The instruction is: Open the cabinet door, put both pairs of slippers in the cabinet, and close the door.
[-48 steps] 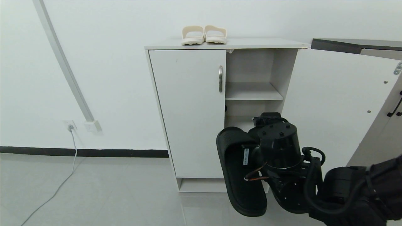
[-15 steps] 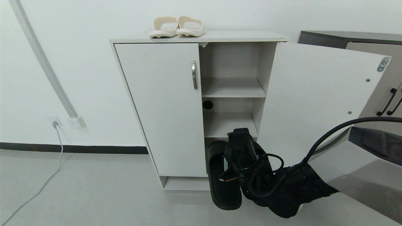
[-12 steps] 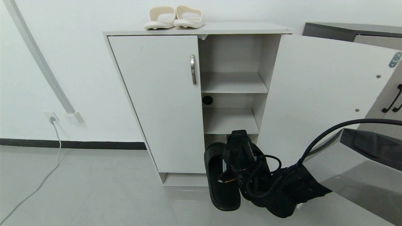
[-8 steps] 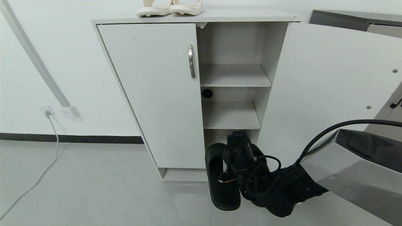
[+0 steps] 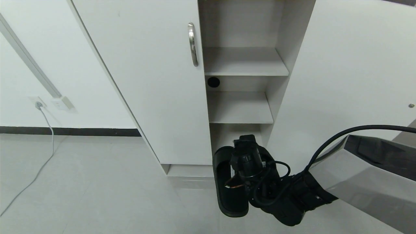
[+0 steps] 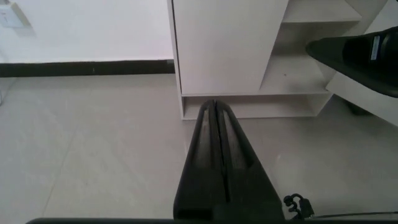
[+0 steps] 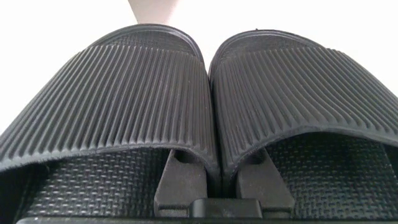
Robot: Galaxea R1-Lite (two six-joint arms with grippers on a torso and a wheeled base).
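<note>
The black slippers (image 7: 143, 81), judged light, soft and rubbery, are held pinched together by the right tool (image 7: 216, 177), closed on their adjoining inner edges, where flexing is least expected.

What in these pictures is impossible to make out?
Top of the cabinet: cut off by the head view's upper edge.
One of the black slippers: head view, mostly behind the right gripper and its arm.
Outer face of the open door: head view, turned away.
</note>
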